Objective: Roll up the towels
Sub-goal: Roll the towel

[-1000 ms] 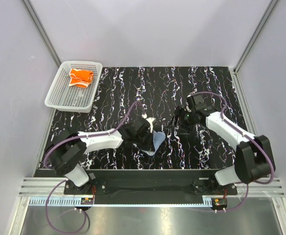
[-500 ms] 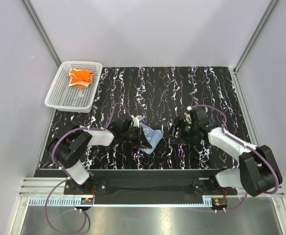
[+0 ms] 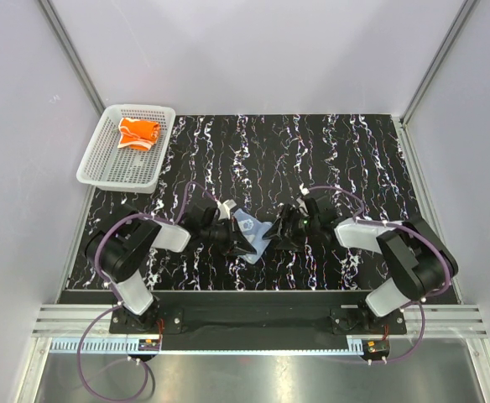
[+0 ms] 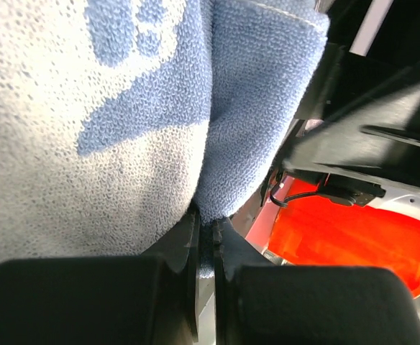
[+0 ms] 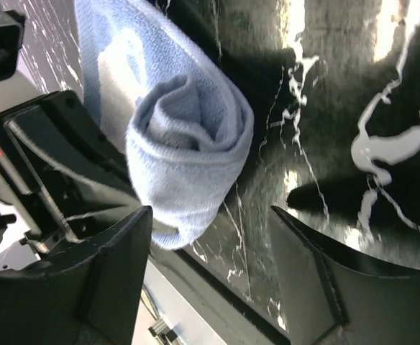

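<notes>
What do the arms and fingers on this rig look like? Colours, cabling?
Both the left arm and right arm have white link shells, black joints and black bases. A purple cable loops along each. The left gripper and right gripper are black; the right's fingers are broad matte wedges.

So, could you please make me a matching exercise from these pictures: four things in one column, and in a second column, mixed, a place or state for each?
Column one:
1. orange towel
2. blue towel
3. left hand
4. right hand

Column two:
A. open
B. lying in the white basket
C. partly folded, between both hands
D. shut on cloth

Pairs: 1-B, 2-C, 3-D, 4-A
</notes>
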Action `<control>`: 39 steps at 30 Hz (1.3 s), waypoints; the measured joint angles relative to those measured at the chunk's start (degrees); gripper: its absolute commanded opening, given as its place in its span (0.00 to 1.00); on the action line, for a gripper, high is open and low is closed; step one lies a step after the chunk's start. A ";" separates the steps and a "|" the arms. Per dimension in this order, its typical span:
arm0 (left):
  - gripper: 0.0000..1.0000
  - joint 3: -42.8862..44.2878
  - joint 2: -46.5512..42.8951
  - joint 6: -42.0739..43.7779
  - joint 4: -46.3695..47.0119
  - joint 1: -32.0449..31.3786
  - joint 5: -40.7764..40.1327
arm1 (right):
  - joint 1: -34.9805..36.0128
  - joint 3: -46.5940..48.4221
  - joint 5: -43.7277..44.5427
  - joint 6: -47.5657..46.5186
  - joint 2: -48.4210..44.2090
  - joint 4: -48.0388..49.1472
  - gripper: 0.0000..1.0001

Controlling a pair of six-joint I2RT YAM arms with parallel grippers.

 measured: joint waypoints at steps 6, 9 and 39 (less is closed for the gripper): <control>0.00 -0.04 0.63 -0.42 1.11 0.72 1.05 | 0.96 0.04 0.24 1.75 4.13 5.79 0.69; 0.00 -0.04 1.07 -0.57 1.55 0.96 1.55 | 1.42 0.31 -0.09 2.71 6.12 9.16 0.63; 0.47 19.02 -20.63 23.47 -44.65 -15.17 -43.87 | 3.85 14.08 9.86 -6.84 2.47 -24.96 0.14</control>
